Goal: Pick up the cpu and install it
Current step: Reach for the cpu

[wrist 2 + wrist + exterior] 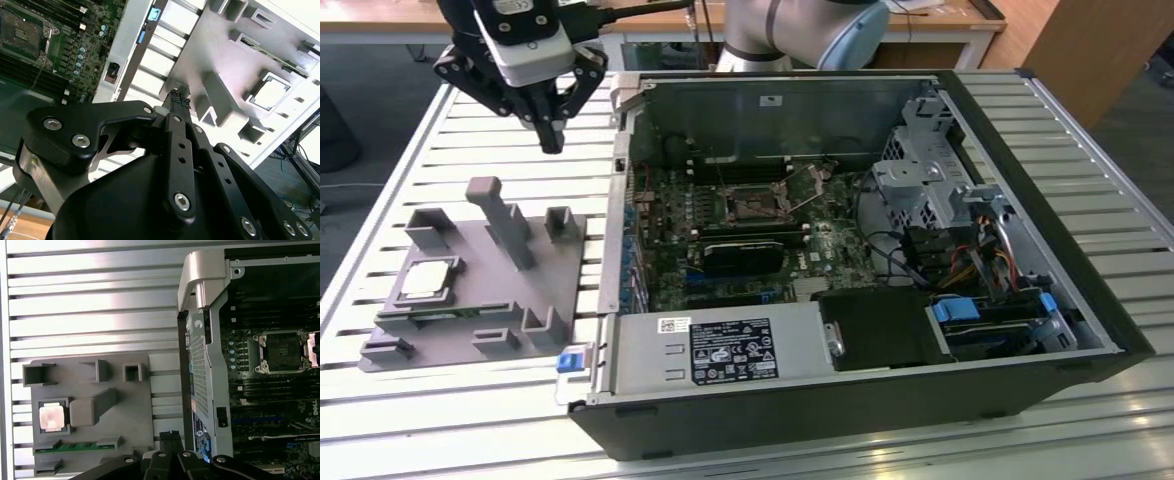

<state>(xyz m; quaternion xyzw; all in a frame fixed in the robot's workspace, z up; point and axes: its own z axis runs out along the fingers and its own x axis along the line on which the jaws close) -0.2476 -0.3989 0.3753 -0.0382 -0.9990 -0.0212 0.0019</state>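
Slatted metal table [414, 160] under it all, and the cpu [427, 280] lies flat in a square pocket of the grey fixture tray [478, 295], on the exterior view's left of the open computer case [854, 405]. Up above the tray's far edge hangs the gripper [551, 142], well apart from the chip, fingers pinched together and empty. Inside the case, the dark socket [754, 207] sits mid-motherboard.

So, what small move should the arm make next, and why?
Probably move the gripper across to above the cpu and open the fingers. The cpu lies in its pocket on the grey holder, untouched, while the gripper hangs high beside the open case, fingers shut and empty.
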